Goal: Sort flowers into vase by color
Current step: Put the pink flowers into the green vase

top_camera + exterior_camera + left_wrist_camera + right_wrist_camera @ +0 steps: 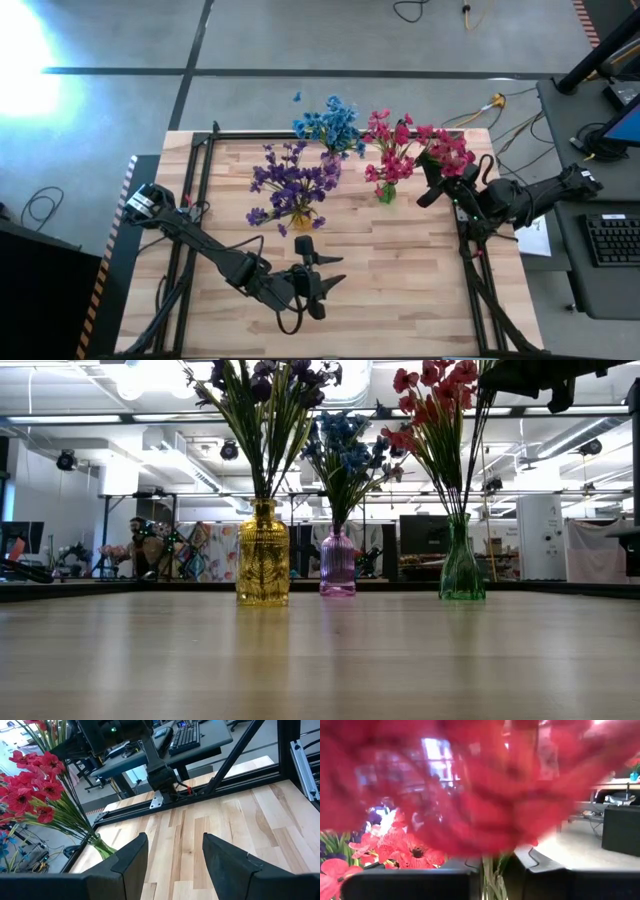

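Note:
Three vases stand in the table's far half. A yellow vase (pixel 263 555) holds purple flowers (pixel 292 182), a purple vase (pixel 337 563) holds blue flowers (pixel 330 125), and a green vase (pixel 461 560) holds red-pink flowers (pixel 392 150). My right gripper (pixel 430 186) is just right of the green vase, raised, shut on a red-pink sprig (pixel 450 150) whose blurred blooms (pixel 485 785) fill its wrist view. My left gripper (pixel 322 266) hangs open over the near middle of the table, holding nothing (pixel 175 850). My right gripper pinches the sprig's thin green stems (pixel 490 879) between its two fingers, a little below the blooms. The fingers come about level from the table's right side. The sprig is held high above the table, beside the green vase's bunch; its stems run down into the vase's mouth.
Black frame rails (pixel 200 190) run along the table's left, right and far edges, and the right arm's base (pixel 162 780) stands at the right rail. Bare wood (pixel 400 280) lies in the near half. A desk with a keyboard (pixel 612 238) is beyond the right edge.

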### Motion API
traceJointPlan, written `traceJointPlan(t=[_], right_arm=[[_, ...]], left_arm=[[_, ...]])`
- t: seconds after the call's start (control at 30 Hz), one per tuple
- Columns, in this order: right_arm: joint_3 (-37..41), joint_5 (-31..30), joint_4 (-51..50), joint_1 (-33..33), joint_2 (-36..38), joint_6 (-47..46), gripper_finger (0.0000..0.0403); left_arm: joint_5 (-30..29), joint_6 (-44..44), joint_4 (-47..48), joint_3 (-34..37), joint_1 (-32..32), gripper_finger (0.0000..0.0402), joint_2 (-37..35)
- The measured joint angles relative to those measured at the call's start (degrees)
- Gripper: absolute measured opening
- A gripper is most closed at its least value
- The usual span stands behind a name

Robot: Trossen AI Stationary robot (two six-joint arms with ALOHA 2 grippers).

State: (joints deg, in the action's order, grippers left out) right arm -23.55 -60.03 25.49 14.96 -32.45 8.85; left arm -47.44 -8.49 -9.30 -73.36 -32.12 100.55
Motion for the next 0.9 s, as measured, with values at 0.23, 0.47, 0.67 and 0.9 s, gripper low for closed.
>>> traceJointPlan(t=[0.23, 0.47, 0.67, 0.9], right_arm=[[0.00, 0.00, -1.21, 0.00, -0.02, -1.50, 0.0087], [0.00, 0.00, -1.54, 0.00, 0.02, -1.47, 0.0135], [0.00, 0.00, -4.12, 0.00, 0.04, -1.86, 0.0179], [-0.37, 0.00, -11.96, 0.00, 0.04, -7.28, 0.0222]], left_arm=[[0.00, 0.00, -0.37, 0.00, 0.41, 0.0174, 0.00], [0.00, 0.00, -0.61, 0.00, 0.63, 0.0174, 0.00], [0.00, 0.00, -0.59, 0.00, 0.66, 0.0174, 0.00], [0.00, 0.00, -0.57, 0.00, 0.83, 0.0174, 0.00]])
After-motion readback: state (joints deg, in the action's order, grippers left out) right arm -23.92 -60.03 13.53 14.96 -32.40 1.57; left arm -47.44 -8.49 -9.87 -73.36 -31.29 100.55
